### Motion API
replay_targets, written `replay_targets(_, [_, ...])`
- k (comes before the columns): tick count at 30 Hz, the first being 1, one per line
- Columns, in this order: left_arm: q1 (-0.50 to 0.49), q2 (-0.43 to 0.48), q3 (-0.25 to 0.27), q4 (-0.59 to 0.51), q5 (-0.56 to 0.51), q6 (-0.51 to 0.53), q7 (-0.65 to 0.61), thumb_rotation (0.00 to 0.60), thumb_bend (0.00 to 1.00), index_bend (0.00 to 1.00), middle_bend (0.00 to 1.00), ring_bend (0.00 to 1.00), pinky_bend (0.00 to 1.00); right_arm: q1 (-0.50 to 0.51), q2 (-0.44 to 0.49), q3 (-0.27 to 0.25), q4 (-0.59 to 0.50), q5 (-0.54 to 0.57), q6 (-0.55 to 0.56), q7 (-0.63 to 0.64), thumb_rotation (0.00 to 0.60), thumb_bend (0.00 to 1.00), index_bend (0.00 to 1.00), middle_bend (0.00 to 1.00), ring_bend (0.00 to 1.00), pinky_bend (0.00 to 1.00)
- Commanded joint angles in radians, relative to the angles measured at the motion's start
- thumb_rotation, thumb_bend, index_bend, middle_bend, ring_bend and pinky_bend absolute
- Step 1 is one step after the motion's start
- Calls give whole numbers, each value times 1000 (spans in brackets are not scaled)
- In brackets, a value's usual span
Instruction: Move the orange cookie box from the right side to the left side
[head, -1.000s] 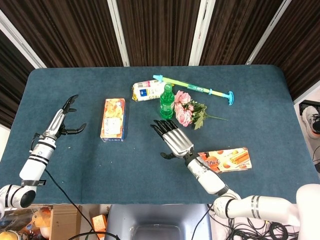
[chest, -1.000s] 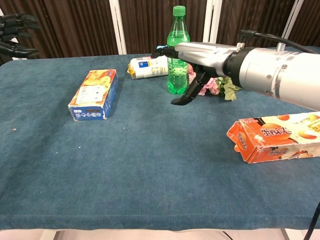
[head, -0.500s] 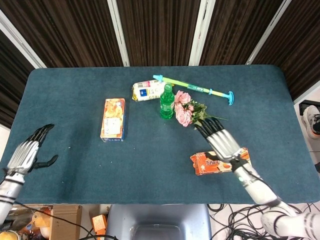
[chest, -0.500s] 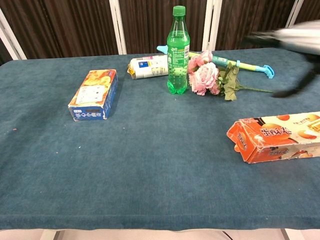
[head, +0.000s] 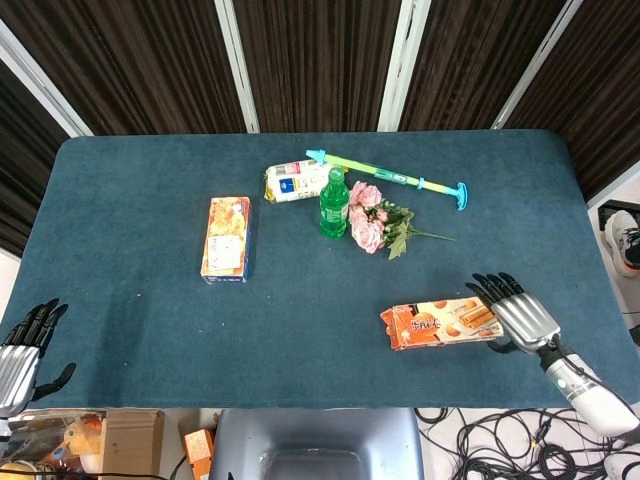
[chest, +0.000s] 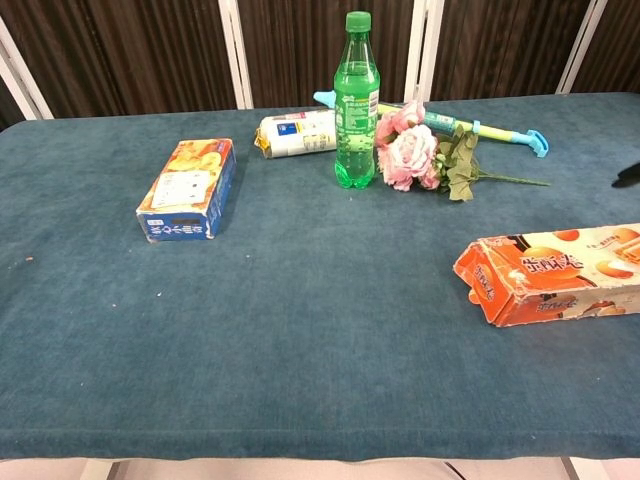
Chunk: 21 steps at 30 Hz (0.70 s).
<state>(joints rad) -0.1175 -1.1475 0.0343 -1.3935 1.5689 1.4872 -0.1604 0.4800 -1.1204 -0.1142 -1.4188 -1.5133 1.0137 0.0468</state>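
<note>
The long orange cookie box lies flat on the right front part of the blue table; in the chest view it shows at the right edge. My right hand hovers just past the box's right end, fingers spread and holding nothing. It may touch the box end, though I cannot tell for sure. My left hand is over the table's front-left corner, fingers apart and empty. The chest view shows neither hand clearly.
On the left side lies an orange-and-blue box. At the back centre are a green bottle, a white packet, pink flowers and a green-and-blue stick.
My right hand swept from the table's middle rightward over the cookie box to its far end. My left hand pulled back to the front-left corner. The box has not moved.
</note>
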Motion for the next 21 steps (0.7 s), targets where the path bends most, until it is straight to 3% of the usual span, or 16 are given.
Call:
replay_targets(1, [-4, -2, -1, -6, 0, -11, 18, 600, 296, 0, 20, 27, 200, 3, -53, -7, 70, -19, -41, 54, 600, 113, 0, 0, 0, 0])
replay_targets(15, [-13, 2, -10, -33, -15, -45, 67, 600, 295, 0, 19, 27, 200, 41, -169, 39, 198, 5, -120, 130, 600, 112, 14, 31, 9, 8])
replay_targets(17, [-12, 3, -8, -35, -13, -46, 68, 600, 295, 0, 19, 27, 200, 41, -173, 40, 200, 1, -117, 136, 600, 111, 151, 173, 128, 118])
replay_targets(21, [-8, 11, -2, -46, -7, -45, 78, 600, 295, 0, 20, 27, 200, 37, -180, 33, 205, -8, -112, 118, 600, 180, 600, 542, 544, 508])
